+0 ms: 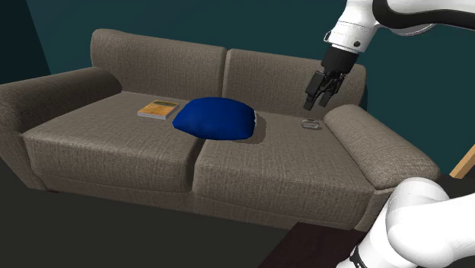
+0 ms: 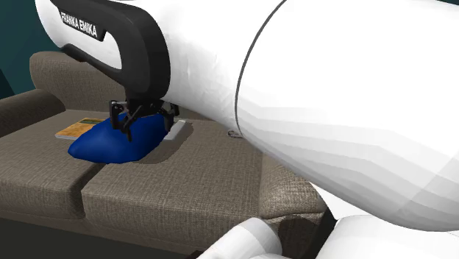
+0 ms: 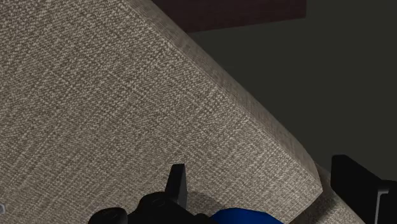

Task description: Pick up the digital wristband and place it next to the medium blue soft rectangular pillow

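The gripper (image 1: 317, 102) hangs open and empty over the sofa (image 1: 114, 145). The wristband (image 1: 310, 122) lies on the seat far below it and well to the side, with the blue pillow (image 1: 215, 119) off to one side. It looks like the reaching step; next the gripper needs to move across, drop down and close on the band.

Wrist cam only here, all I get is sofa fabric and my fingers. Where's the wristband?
Observer: Shoulder view: the wristband lies on the sofa seat beside the armrest at that view's right. The gripper hangs well above and off to the side of it, not touching.
Operator: And the pillow?
Observer: The blue pillow sits mid-sofa, over the seam in the seat, apart from the wristband.
Operator: Anything else on the seat?
Observer: A book lies flat past the pillow, toward the shoulder view's left.
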Robot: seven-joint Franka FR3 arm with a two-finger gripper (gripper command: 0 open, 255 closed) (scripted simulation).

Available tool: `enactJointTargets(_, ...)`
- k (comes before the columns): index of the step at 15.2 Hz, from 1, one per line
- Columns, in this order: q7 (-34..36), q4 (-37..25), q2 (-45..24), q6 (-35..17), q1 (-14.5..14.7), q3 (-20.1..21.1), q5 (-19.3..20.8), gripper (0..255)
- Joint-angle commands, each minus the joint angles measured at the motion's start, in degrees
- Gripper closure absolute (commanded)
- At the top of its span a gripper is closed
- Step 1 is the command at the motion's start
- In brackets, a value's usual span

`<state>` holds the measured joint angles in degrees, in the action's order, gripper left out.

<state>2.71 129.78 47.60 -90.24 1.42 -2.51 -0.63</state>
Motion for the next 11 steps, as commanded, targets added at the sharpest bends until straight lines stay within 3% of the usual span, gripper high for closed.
enactJointTargets(1,0.0,0.0,0.0,0.0,0.0,0.0,0.0,0)
enactJointTargets(11,-20.5,3.9,-4.0,-6.5,-0.3,-13.4,9.6,0)
